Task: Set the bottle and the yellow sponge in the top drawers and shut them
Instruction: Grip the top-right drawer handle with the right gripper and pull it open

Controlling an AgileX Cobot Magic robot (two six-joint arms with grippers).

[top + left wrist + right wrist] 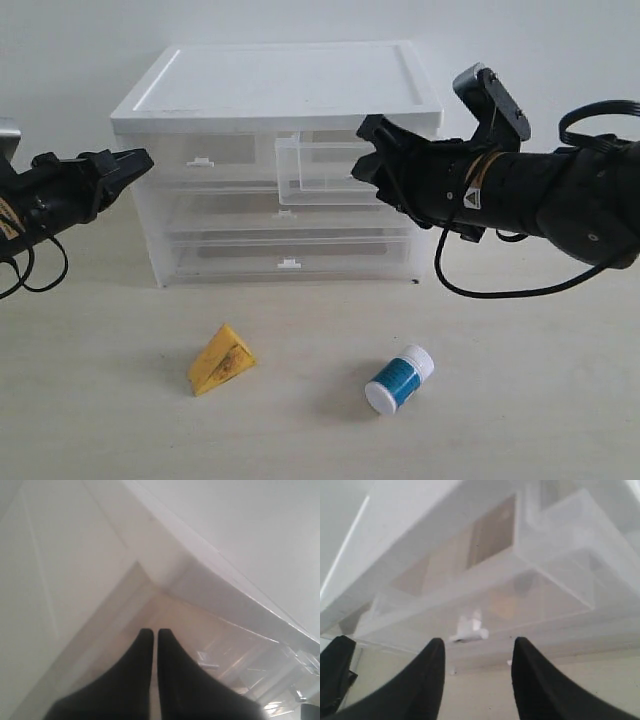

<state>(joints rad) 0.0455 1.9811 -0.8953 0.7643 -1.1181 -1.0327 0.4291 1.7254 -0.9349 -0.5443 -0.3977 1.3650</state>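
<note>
The bottle [399, 379], white with a blue-teal label, lies on its side on the table at the front right. The yellow sponge [221, 360], a wedge, rests at the front left. On the white cabinet [285, 85], the right top drawer [325, 170] [560, 550] is pulled out and looks empty. The left top drawer [205, 152] is pushed in. My right gripper [365, 150] [477, 647] is open beside the pulled-out drawer's right front corner, holding nothing. My left gripper [145, 158] [155, 632] is shut and empty, close to the cabinet's left side.
Two full-width drawers [288, 240] below are pushed in; a white tab handle [470, 627] shows just past my right fingers. The cabinet's translucent corner [165, 580] fills the left wrist view. Bare table [310, 440] surrounds the sponge and bottle.
</note>
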